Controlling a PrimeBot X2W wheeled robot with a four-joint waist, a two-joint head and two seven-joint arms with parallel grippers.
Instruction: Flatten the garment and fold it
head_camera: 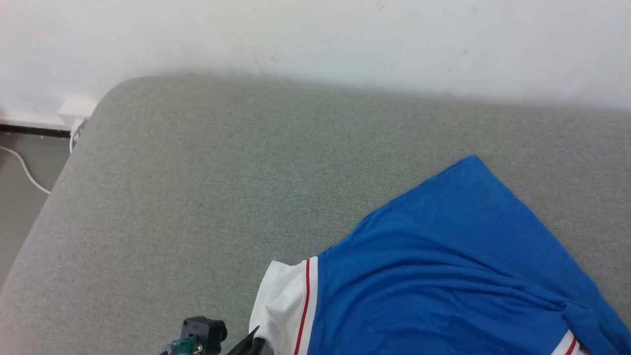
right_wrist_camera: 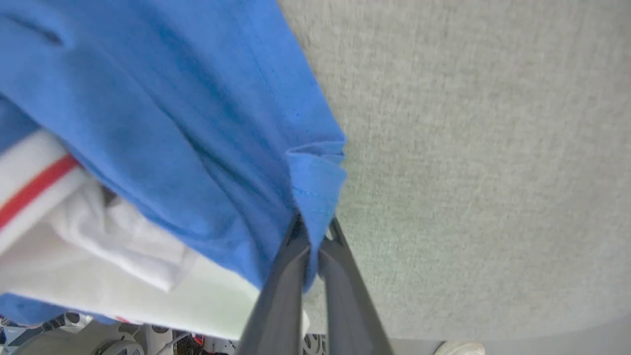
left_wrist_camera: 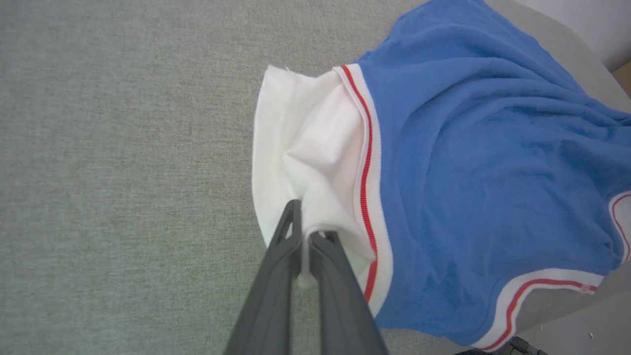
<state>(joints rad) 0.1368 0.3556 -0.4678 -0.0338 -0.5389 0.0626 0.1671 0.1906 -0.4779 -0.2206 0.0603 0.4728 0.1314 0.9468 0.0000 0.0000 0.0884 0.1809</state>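
The garment (head_camera: 443, 261), a royal-blue jersey with white sleeves and red-and-white trim, lies rumpled on the grey cushion (head_camera: 197, 172) at the lower right of the head view. My left gripper (left_wrist_camera: 308, 236) is shut on the edge of a white sleeve (left_wrist_camera: 305, 138); its dark fingers (head_camera: 246, 345) show at the bottom of the head view beside that sleeve (head_camera: 281, 305). My right gripper (right_wrist_camera: 315, 231) is shut on a folded blue hem corner of the garment (right_wrist_camera: 197, 123), which drapes to the left above white fabric (right_wrist_camera: 123, 256).
A white wall (head_camera: 315, 39) runs along the cushion's far edge. At the left, floor (head_camera: 24, 197) with a white cable (head_camera: 22, 170) and a wall socket (head_camera: 76, 107) lies beyond the rounded cushion corner. The robot's base (right_wrist_camera: 98, 340) shows under the cloth.
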